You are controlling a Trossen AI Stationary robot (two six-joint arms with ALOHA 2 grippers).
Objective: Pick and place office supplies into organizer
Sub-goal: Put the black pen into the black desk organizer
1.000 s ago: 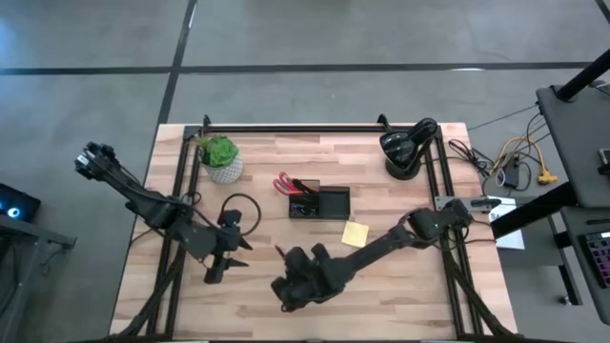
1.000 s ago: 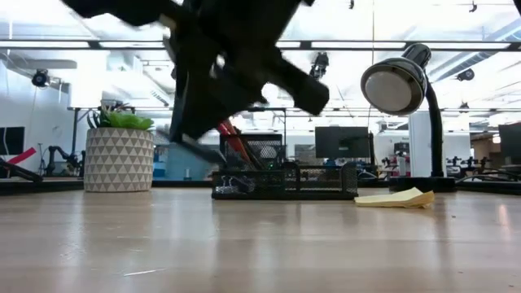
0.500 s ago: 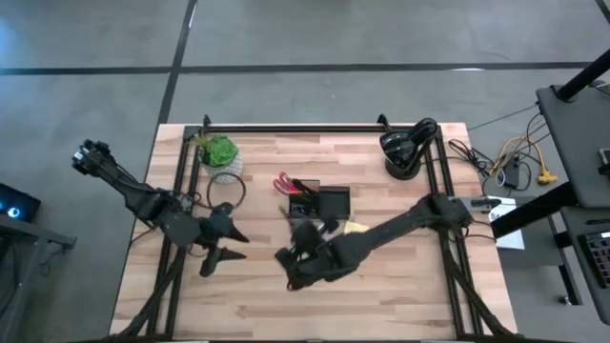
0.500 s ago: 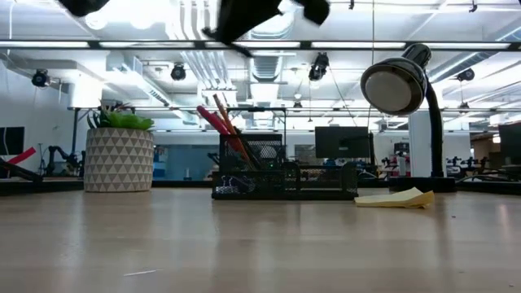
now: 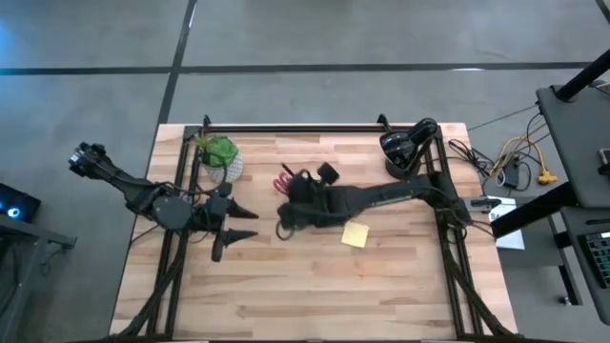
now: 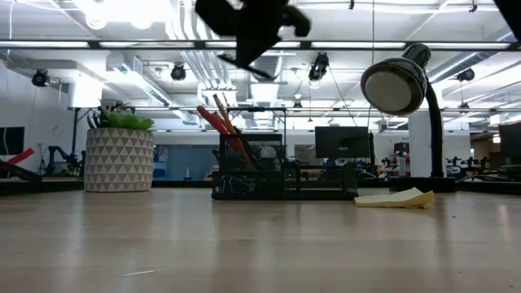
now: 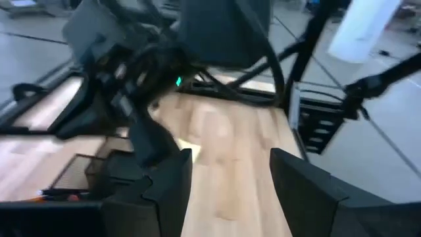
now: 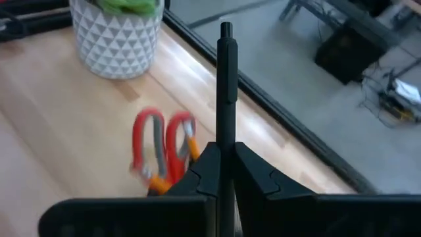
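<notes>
1. Since the earlier frames the right arm has swung from the front of the desk [image 5: 286, 286] up to the organizer [image 6: 285, 177], and its right hand [image 5: 286, 211] now hangs above the tray's left end.
2. Right hand: its fingers are pressed onto a thin black pen [image 8: 225, 85], which stands out straight ahead of them in the right wrist view.
3. Beneath that pen, the same view shows the red-handled scissors [image 8: 161, 148] standing handles-up with an orange pencil [image 8: 191, 146] just beside them.
4. From desk height, the scissors and pencil lean out of the tall mesh cup at the organizer's left end, and the right hand is a dark shape above it.
5. Left hand [image 5: 227, 236]: it has risen and drifted slightly toward the back of the desk; its fingers are spread with nothing between them, left of the organizer.
6. A yellow sticky-note pad [image 5: 355, 234] lies flat on the desk, just in front and to the right of the organizer.
7. At the back stand a potted plant [image 5: 220, 157] on the left and a black lamp [image 5: 405, 151] on the right.
</notes>
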